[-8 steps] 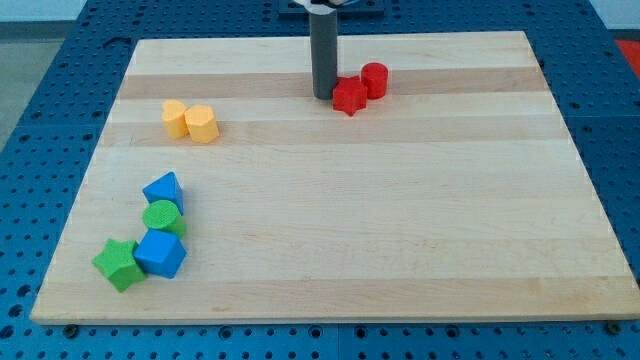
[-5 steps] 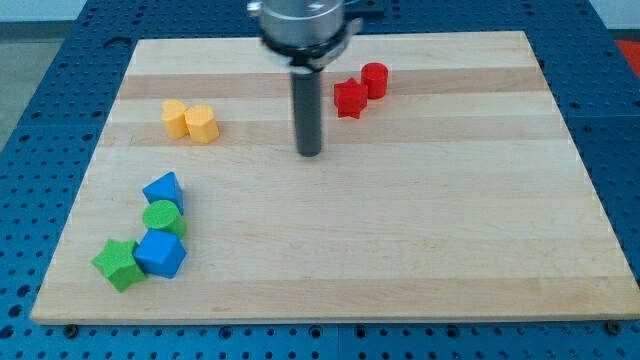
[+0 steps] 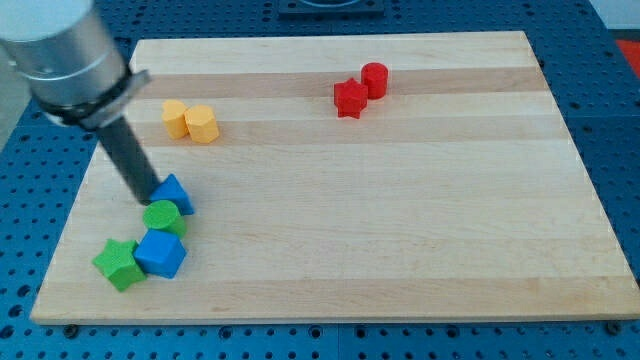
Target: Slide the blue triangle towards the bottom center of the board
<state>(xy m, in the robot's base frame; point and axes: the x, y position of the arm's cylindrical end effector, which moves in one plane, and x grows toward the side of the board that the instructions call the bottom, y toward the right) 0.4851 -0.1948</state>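
The blue triangle [image 3: 176, 192] sits at the board's lower left, touching the green cylinder [image 3: 162, 217] just below it. My tip [image 3: 150, 198] rests against the blue triangle's left side, above the green cylinder. The rod slants up to the view's upper left. Below them lie a blue cube-like block [image 3: 160, 254] and a green star [image 3: 118, 264].
Two yellow blocks [image 3: 191, 121] lie at the upper left of the wooden board [image 3: 400, 220]. A red star [image 3: 349, 98] and a red cylinder [image 3: 374, 79] sit near the top centre. Blue pegboard surrounds the board.
My rod has swept from the top centre by the red blocks down and left to the blue triangle, which has shifted slightly right.
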